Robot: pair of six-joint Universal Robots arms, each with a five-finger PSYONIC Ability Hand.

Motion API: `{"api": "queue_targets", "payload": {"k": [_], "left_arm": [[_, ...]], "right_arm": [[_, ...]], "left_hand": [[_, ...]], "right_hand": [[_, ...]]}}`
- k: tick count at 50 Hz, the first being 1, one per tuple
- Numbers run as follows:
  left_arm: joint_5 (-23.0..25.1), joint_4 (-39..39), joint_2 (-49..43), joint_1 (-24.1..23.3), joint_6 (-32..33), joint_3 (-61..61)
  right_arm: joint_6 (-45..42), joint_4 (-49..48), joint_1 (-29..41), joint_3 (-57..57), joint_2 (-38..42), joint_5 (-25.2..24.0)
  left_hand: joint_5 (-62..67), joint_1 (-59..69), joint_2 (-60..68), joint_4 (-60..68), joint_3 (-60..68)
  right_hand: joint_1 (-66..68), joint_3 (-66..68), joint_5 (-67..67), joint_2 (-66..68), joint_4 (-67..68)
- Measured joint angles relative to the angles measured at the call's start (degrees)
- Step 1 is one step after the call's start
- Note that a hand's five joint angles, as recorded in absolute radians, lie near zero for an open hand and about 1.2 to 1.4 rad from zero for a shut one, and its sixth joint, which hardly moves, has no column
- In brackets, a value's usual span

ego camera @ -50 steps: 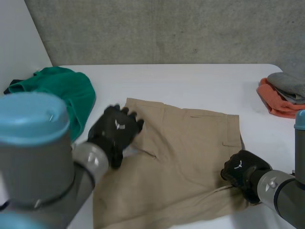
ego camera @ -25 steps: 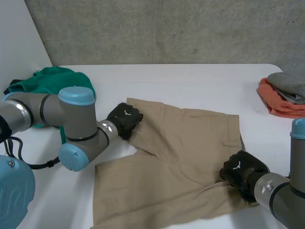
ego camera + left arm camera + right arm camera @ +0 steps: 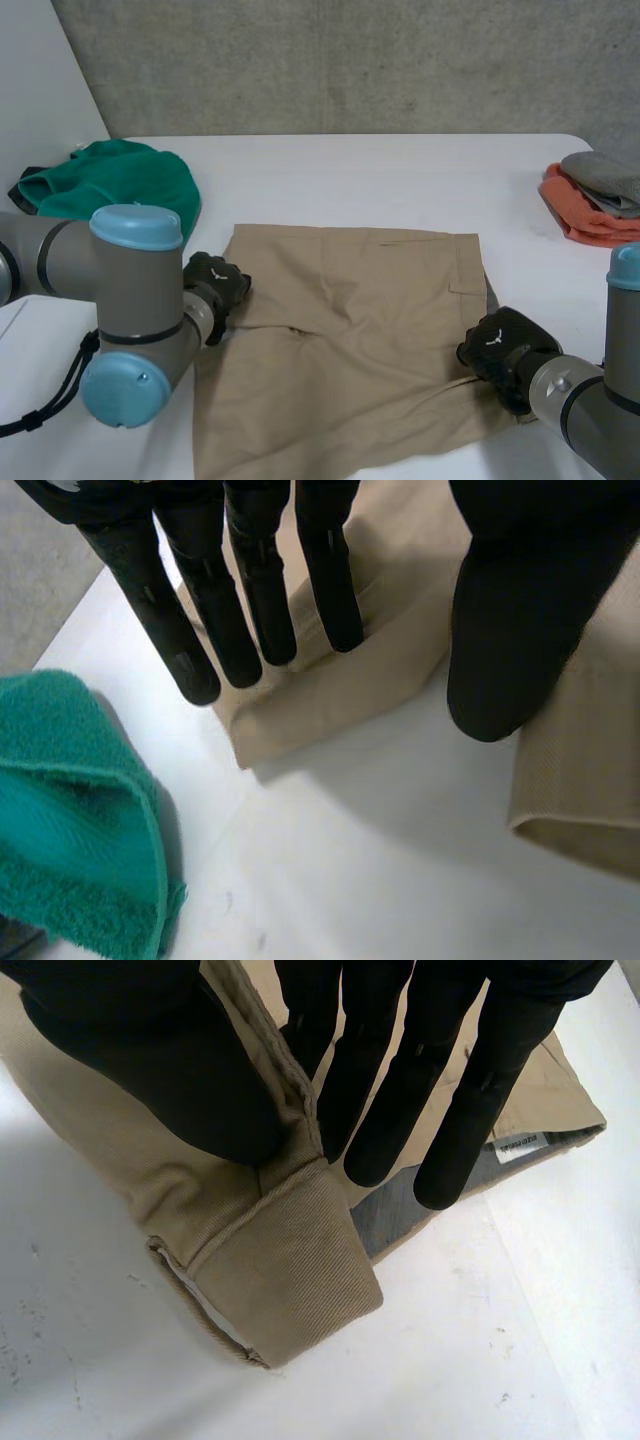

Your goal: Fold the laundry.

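Tan shorts (image 3: 370, 320) lie spread on the white table (image 3: 400, 175). My left hand (image 3: 215, 285) rests at the shorts' left edge. In the left wrist view its fingers (image 3: 250, 610) are straight over a folded leg hem (image 3: 330, 690), with the thumb held apart, so the hand is open. My right hand (image 3: 500, 350) is at the shorts' right edge near the front. In the right wrist view its thumb (image 3: 150, 1060) and fingers pinch the thick waistband (image 3: 270, 1260) between them.
A green towel (image 3: 120, 185) is bunched at the table's left, close beside my left hand (image 3: 70, 810). Folded orange and grey cloths (image 3: 600, 195) are stacked at the right edge. Bare table stretches behind the shorts.
My left hand moved from on top of the shorts to their left edge, closed, then opened. The shorts' far leg was drawn left and flattened. The right hand kept its grip.
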Motion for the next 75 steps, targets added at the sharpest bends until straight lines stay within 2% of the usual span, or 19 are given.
{"api": "queue_targets", "payload": {"k": [7,16,22,29,33,34,37,38,44,50,58,64,65,66,68,69,70,71,75], "left_arm": [[0.18,0.00,11.09,-1.52,-2.79,-4.60],[1.12,-2.87,29.14,-6.21,-14.46,-17.18],[1.83,-6.52,31.90,-11.41,-18.39,-24.77],[1.98,-9.35,31.32,-13.54,-20.37,-28.61],[2.11,-10.16,30.20,-13.79,-21.05,-28.82],[2.12,-10.26,29.63,-13.78,-21.10,-28.70],[2.02,-10.12,27.69,-13.73,-20.97,-27.88],[1.89,-9.59,26.21,-13.66,-20.65,-26.94],[0.19,-3.01,17.68,-12.29,-16.45,-19.67],[-5.80,12.14,9.37,-9.22,-6.73,-8.55],[-9.78,32.08,-2.85,-6.11,9.37,5.33],[-9.45,39.33,-12.49,-4.58,16.09,14.07],[-9.36,39.96,-13.75,-4.47,16.46,15.36],[-9.29,40.64,-15.29,-4.35,16.78,16.97],[-9.10,41.34,-17.24,-4.26,16.97,19.10],[-9.03,41.53,-17.94,-4.26,16.97,19.89],[-8.99,41.67,-18.43,-4.26,16.94,20.44],[-8.95,41.76,-18.92,-4.31,16.85,20.99],[-8.92,41.61,-18.10,-4.81,16.23,20.11]], "right_arm": [[1.05,-1.05,-0.10,0.02,0.01,0.07],[1.61,-1.73,-0.53,0.06,0.01,0.08],[1.64,-2.53,-0.75,0.08,0.03,0.20],[1.63,-2.82,-0.77,0.11,0.03,0.40],[1.62,-2.81,-0.77,0.14,0.01,0.52],[1.62,-2.80,-0.76,0.13,0.00,0.52],[1.63,-2.83,-0.66,-0.08,-0.04,0.51],[1.65,-2.96,-0.55,-0.33,-0.05,0.48],[1.69,-7.09,-0.02,-2.78,0.33,0.29],[1.60,-17.32,0.08,-8.03,4.36,0.43],[0.68,-30.58,0.05,-19.35,16.44,0.20],[-0.75,-37.97,0.03,-28.49,27.12,0.04],[-1.05,-39.79,0.03,-30.47,29.52,0.02],[-1.30,-41.76,0.02,-32.41,31.85,0.06],[-1.40,-44.37,-0.03,-34.61,34.44,0.15],[-1.37,-45.36,-0.03,-35.35,35.31,0.22],[-1.31,-46.25,-0.03,-35.94,36.02,0.30],[-1.06,-47.36,-0.03,-36.60,36.77,0.43],[1.25,-48.28,-0.06,-36.30,36.25,0.85]], "left_hand": [[-7.91,-6.04,-7.35,-7.96,-7.31],[-7.91,-6.04,-7.35,-7.96,-7.31],[-7.91,-6.04,-7.35,-7.96,-7.31],[-7.46,-5.79,-7.15,-7.51,-7.14],[0.86,3.62,1.41,0.93,1.08],[12.53,15.51,12.70,12.81,12.27],[21.80,23.24,22.09,22.20,21.64],[29.25,28.81,29.93,29.90,29.19],[30.25,29.08,31.44,31.64,30.87],[30.25,29.09,31.44,31.66,30.88],[30.30,29.09,31.54,31.84,30.92],[30.02,29.08,31.13,31.39,30.58],[28.04,27.60,27.24,27.76,27.26],[17.99,17.08,17.37,17.45,17.14],[17.99,17.08,17.37,17.45,17.14],[-3.40,-7.37,-3.93,-3.88,-3.77],[-3.40,-7.37,-3.93,-3.88,-3.77],[-19.75,-23.07,-20.12,-20.22,-19.87],[-24.26,-24.57,-25.26,-25.38,-25.10]], "right_hand": [[0.00,0.00,0.00,0.00,0.00],[0.00,0.00,0.00,0.00,0.00],[0.00,0.00,0.00,0.00,0.00],[0.00,0.00,0.00,0.00,0.01],[0.00,0.00,0.00,0.00,0.00],[0.00,0.00,0.00,0.00,0.01],[0.00,0.00,0.00,0.00,0.00],[0.00,0.00,-0.01,0.00,0.00],[0.00,0.00,-0.01,0.00,0.00],[0.00,0.00,0.00,0.00,0.00],[0.00,0.00,0.11,0.00,0.01],[0.00,0.00,0.74,0.07,0.01],[-0.33,-2.41,-1.46,-2.07,-2.14],[-5.27,-10.64,-8.78,-10.06,-10.04],[-21.78,-27.54,-25.47,-27.47,-27.61],[-27.45,-33.08,-32.52,-33.08,-33.10],[-36.17,-40.73,-40.74,-42.05,-40.67],[-44.30,-50.07,-50.51,-49.92,-50.24],[-47.43,-56.01,-56.25,-54.75,-56.54]]}}
